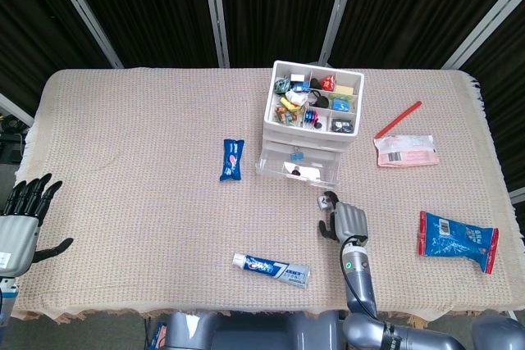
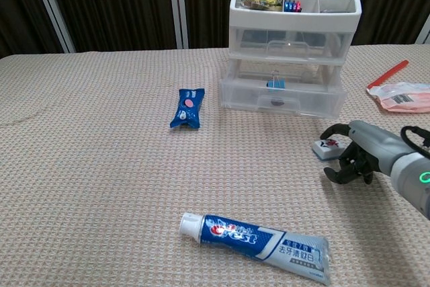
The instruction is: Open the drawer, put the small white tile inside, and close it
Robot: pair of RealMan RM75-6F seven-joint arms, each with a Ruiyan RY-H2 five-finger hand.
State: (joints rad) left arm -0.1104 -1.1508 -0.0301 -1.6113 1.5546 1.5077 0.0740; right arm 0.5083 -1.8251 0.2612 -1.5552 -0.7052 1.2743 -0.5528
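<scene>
Just before the closed drawer (image 2: 282, 97), right hand (image 2: 359, 152) palm-down, fingers curled over the white tile (image 2: 326, 148) (grip uncertain).

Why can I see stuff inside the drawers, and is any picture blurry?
Chest view: the drawer unit is clear plastic, so its contents show through, with small bright glints on it. Head view: sharp, evenly lit. Neither view is blurry; the right hand looks crisp.
</scene>
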